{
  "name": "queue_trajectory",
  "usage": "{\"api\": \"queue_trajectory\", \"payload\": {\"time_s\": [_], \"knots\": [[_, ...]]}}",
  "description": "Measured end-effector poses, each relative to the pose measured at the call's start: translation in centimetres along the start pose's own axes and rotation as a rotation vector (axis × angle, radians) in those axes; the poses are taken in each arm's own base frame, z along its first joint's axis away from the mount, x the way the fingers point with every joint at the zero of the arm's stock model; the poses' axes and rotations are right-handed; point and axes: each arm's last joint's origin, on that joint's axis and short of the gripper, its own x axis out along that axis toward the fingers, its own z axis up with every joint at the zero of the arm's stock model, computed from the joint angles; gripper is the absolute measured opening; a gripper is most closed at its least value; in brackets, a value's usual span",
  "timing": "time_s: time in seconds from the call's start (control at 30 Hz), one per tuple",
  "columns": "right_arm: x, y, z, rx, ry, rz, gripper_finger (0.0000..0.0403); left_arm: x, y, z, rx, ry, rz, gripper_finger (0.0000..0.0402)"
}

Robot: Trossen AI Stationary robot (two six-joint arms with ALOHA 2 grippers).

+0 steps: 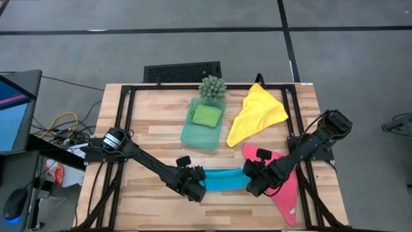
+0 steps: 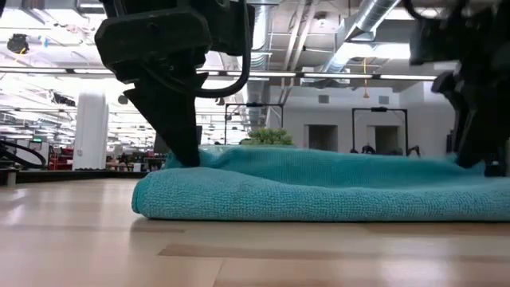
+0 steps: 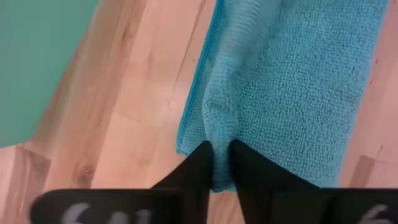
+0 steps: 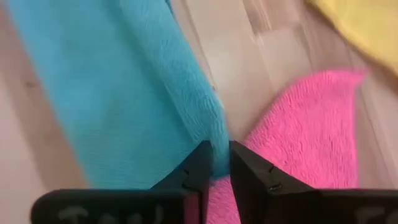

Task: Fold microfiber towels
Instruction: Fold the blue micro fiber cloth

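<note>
The bright blue towel lies as a folded strip on the table near the front edge, between my two grippers. My left gripper is shut on its left end and my right gripper on its right end. The hot pink towel lies spread flat at the right, next to the blue towel's right end. The yellow towel lies loose at the far right. The lime green towel lies folded in the teal tray. My left gripper pinches the blue towel's left end between its two fingers, where the cloth puckers; several layers show there. The fingers come from above, pointing down. The towel lies on the table, slack. My right gripper pinches the blue towel's right end at its edge between its two fingers, just beside the pink towel. The fingers come from above. The towel lies on the table; one layer or several, I cannot tell.
A small spiky green plant stands at the tray's far end. Black frame rails run along the table's left, right and far sides. Bare wood lies left of the tray and along the near edge.
</note>
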Motion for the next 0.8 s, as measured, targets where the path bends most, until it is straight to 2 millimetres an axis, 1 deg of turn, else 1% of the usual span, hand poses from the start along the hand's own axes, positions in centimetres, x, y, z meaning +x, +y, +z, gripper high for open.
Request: {"api": "queue_trajectory", "payload": {"time_s": [0.13, 0.23, 0.33, 0.43, 0.53, 0.63, 0.7, 0.8], "knots": [[0.7, -0.6, -0.2, 0.032, 0.031, -0.008, 0.0115, 0.0, 0.1, 0.1, 0.005, 0.005, -0.004, 0.011], [0.8, -0.6, -0.2, 0.028, 0.028, -0.008, 0.0143, 0.1, 0.1, 0.1, 0.019, 0.011, -0.009, 0.0141], [0.0, -0.7, -0.2, 0.047, -0.015, -0.006, 0.0165, -0.3, 0.5, 0.2, 0.027, 0.042, -0.013, 0.0161], [-1.3, -1.1, -0.2, 0.093, -0.098, -0.01, 0.0178, -2.1, 1.0, 1.1, 0.019, 0.004, -0.03, 0.0168], [-2.9, -1.3, -0.4, 0.123, -0.19, -0.001, 0.0182, -4.1, 1.7, 1.8, -0.01, -0.089, -0.029, 0.0169], [-4.0, -0.9, -0.6, 0.115, -0.278, 0.042, 0.0177, -5.2, 1.3, 2.6, -0.07, -0.238, -0.122, 0.0169], [-4.2, -0.4, -0.6, 0.117, -0.318, 0.064, 0.017, -5.0, 0.6, 2.6, -0.059, -0.287, -0.179, 0.0169], [-3.4, 0.8, -1.0, 0.104, -0.335, 0.058, 0.0158, -3.5, -0.5, 2.1, -0.073, -0.303, -0.226, 0.0169]]}}
